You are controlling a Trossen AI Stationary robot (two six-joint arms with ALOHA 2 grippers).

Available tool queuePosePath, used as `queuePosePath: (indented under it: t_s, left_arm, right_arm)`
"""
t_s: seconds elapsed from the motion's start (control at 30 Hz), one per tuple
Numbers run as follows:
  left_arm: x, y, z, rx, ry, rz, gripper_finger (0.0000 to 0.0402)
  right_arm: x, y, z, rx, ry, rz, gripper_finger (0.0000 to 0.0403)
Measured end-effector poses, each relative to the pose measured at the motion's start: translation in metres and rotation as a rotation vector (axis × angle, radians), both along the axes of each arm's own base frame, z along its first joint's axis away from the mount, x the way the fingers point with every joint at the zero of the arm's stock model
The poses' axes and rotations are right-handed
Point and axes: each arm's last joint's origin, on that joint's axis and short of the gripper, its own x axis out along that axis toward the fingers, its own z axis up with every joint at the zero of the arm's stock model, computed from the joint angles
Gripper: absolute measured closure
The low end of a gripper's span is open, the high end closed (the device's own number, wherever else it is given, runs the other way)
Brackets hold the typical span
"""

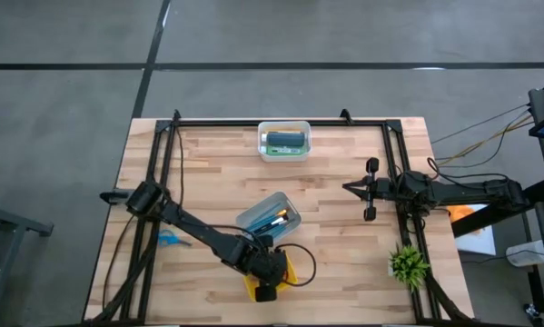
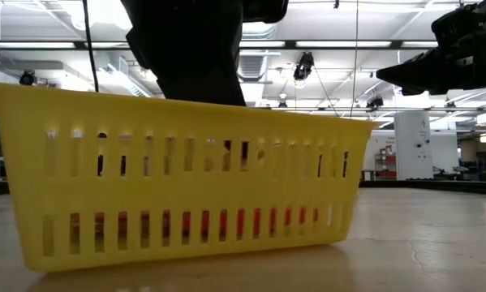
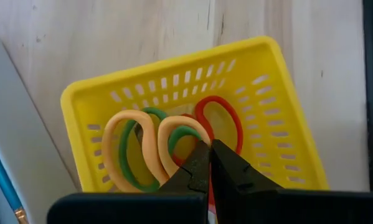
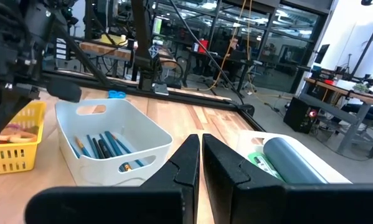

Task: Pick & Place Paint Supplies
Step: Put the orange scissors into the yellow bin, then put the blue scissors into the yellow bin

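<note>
Left claw (image 3: 209,163) closed, pointing down over yellow basket (image 3: 279,124); right claw (image 4: 200,155) closed, hovering

overhead view, table-level close on yellow basket (image 2: 186,191), two wrist cameras

Two slim arms of dark matte segments with rounded joints make up the robot. A black cable loops loosely off the left arm (image 1: 199,234) near its wrist. The left gripper (image 3: 210,163) has two black tapered fingers with blunt tips above a flat dark housing; the right gripper (image 4: 200,152) looks the same.
</note>
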Motion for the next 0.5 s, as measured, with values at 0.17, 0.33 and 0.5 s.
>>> queuePosePath:
  t_s: [0.17,0.33,0.5]
  left_arm:
    - [-0.0011,0.0006,-0.0017,0.009,0.016,0.004,0.0398]
    - [-0.0015,0.0009,-0.0017,0.012,0.019,0.006,0.0356]
    - [-0.0009,0.0004,-0.0014,-0.001,0.015,0.013,0.0315]
  right_arm:
    - [0.0000,0.0000,0.0001,0.000,0.000,0.000,0.0388]
    - [0.0000,0.0000,0.0000,0.000,0.000,0.000,0.0388]
    - [0.0000,0.0000,-0.0001,0.000,0.001,0.000,0.0388]
